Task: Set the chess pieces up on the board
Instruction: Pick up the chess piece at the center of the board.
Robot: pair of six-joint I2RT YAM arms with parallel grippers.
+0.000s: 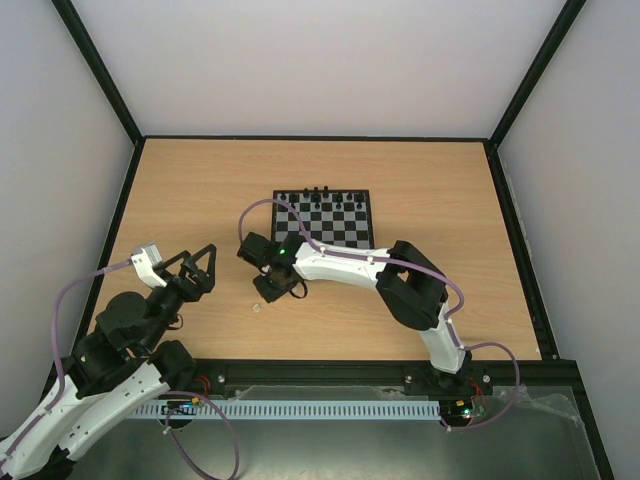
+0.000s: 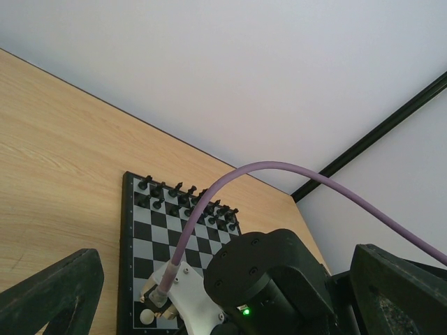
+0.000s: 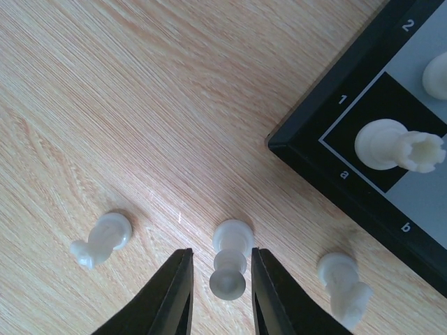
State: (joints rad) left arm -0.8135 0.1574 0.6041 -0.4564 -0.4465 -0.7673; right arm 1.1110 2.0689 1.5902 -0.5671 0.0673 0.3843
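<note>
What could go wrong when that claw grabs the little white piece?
The pawn stands upright between the fingers of the right gripper; being round, it may tip or squirt out when they close. The piece nearer the board stands close, so a finger could knock it.

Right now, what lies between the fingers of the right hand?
One white pawn sits between the fingers of the right hand, a gap each side; the right wrist view shows it.
</note>
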